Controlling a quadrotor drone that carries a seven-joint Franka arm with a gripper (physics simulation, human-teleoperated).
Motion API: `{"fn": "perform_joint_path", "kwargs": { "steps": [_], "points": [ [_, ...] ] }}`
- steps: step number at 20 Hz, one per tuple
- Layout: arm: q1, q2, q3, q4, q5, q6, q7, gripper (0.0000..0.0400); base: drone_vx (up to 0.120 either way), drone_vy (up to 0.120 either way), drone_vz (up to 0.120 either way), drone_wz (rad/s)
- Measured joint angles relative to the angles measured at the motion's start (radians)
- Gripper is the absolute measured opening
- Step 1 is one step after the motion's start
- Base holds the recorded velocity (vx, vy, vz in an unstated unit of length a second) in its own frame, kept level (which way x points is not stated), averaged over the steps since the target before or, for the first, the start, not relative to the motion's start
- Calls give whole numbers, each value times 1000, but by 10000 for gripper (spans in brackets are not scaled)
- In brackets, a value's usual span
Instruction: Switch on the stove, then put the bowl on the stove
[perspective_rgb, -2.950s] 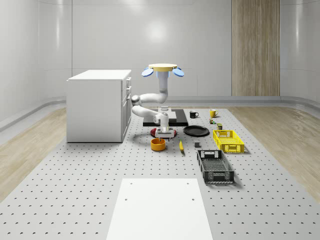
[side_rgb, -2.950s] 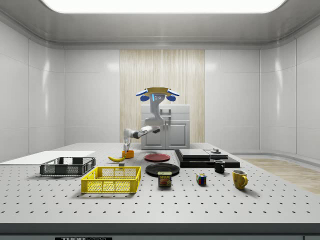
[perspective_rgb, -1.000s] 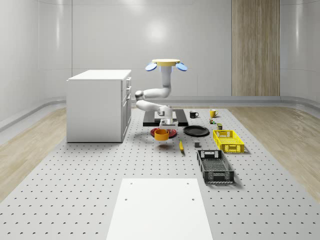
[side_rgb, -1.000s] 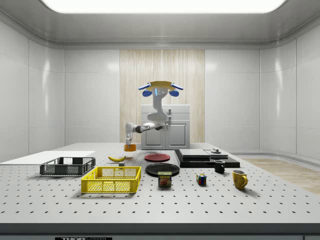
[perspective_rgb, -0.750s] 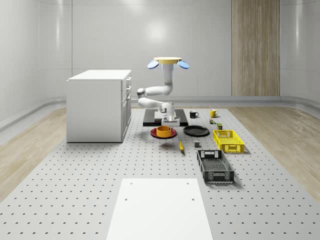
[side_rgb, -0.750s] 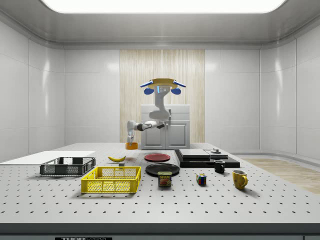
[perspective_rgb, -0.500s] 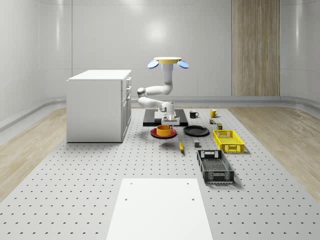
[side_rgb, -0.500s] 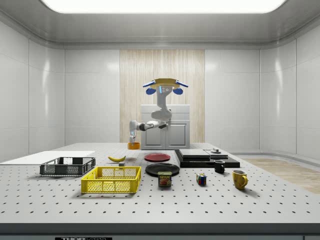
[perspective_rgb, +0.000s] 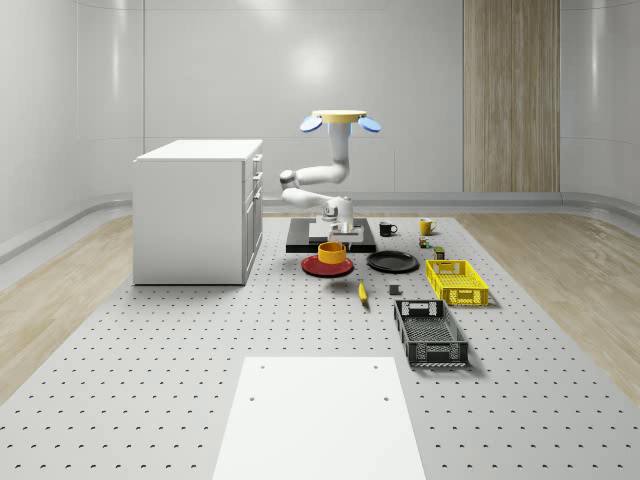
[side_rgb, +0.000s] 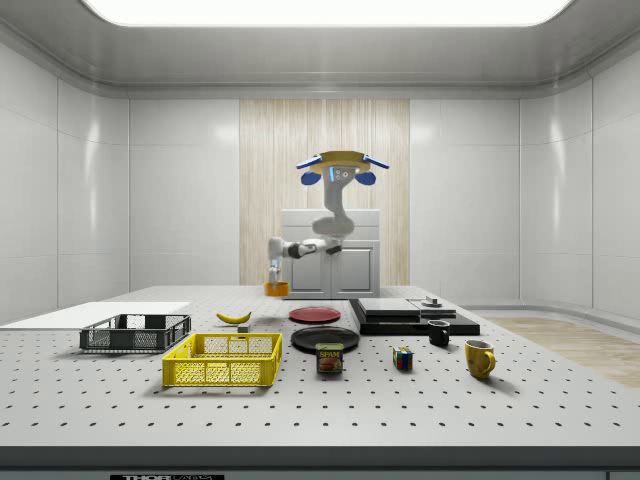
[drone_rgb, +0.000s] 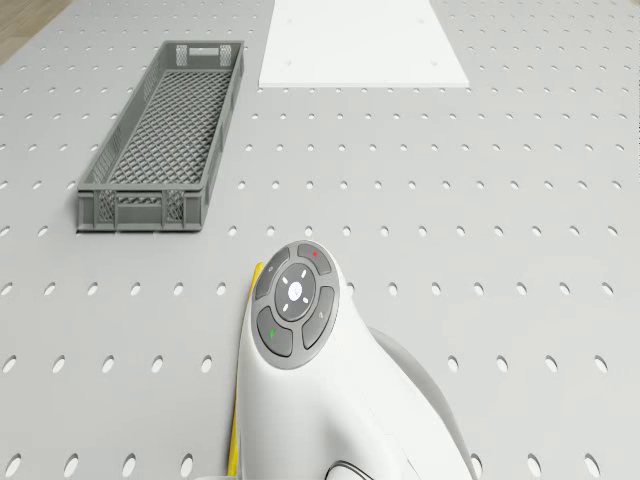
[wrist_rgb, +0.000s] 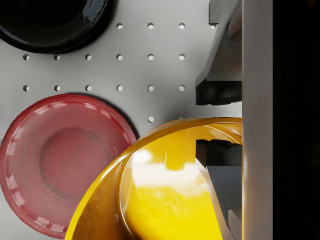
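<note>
Clamped on the orange bowl (perspective_rgb: 332, 253), the claw (perspective_rgb: 343, 239) has carried it up towards the red plate (perspective_rgb: 327, 266), nearer the stove (perspective_rgb: 358, 236); the drone (perspective_rgb: 339, 119) hovers above the perforated table (perspective_rgb: 150, 350).

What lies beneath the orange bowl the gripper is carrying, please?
In the wrist view, the red plate lies off to one side and bare perforated table below the orange bowl, held in the gripper. The bowl hides whatever is directly under it.

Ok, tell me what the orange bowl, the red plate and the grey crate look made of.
Orange bowl, held in the hand: glossy, like glazed ceramic or hard plastic; bright reflections show inside it.
Red plate: smoother satin finish with soft rim highlights, probably plastic or ceramic.
Grey crate: matte, with lattice walls and floor, most likely moulded plastic.
</note>
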Motion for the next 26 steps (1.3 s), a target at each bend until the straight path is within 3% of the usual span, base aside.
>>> {"fn": "perform_joint_path", "kwargs": {
  "steps": [4,9,26],
  "points": [
    [0,0,0,0,0,0,0,100,-120,0,0,0],
    [1,1,0,0,0,-1,0,100,-120,96,0,0],
    [2,3,0,0,-1,-3,-1,100,-120,-12,0,0]
  ]
}}
